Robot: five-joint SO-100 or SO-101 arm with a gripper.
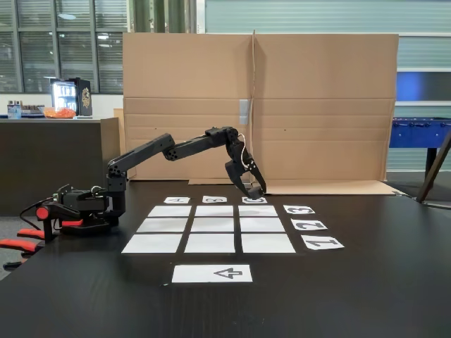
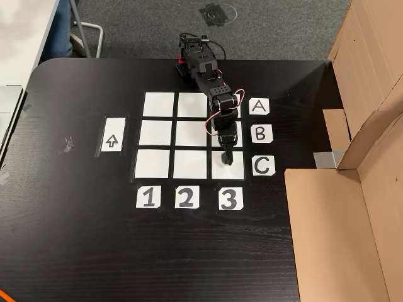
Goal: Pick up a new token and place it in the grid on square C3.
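We see the black five-joint arm (image 2: 211, 88) stretched out from its base across the black surface (image 2: 75, 239), with its claw (image 2: 227, 158) pointing down over the grid of nine white paper rectangles (image 2: 155, 134). In the top-down fixed view the claw tip sits over square C3, the plain white paper corner cell (image 2: 236, 170) where the row of the white "C" label card (image 2: 263, 165) meets the column of the white "3" label card (image 2: 230, 199). In the side fixed view the claw (image 1: 252, 190) hangs low over the far right corner of the grid (image 1: 211, 225), close to the paper, though we cannot tell whether it touches.

The claw's fingers are partly spread, though they are dark and small in both fixed views. We cannot make out the small black token; if it is at the claw tip, it blends into the dark fingers.

A single white sheet printed with an arrow (image 2: 113, 135) lies apart from the grid on the side opposite the letter cards. A large brown cardboard screen (image 1: 261, 105) stands behind the surface.
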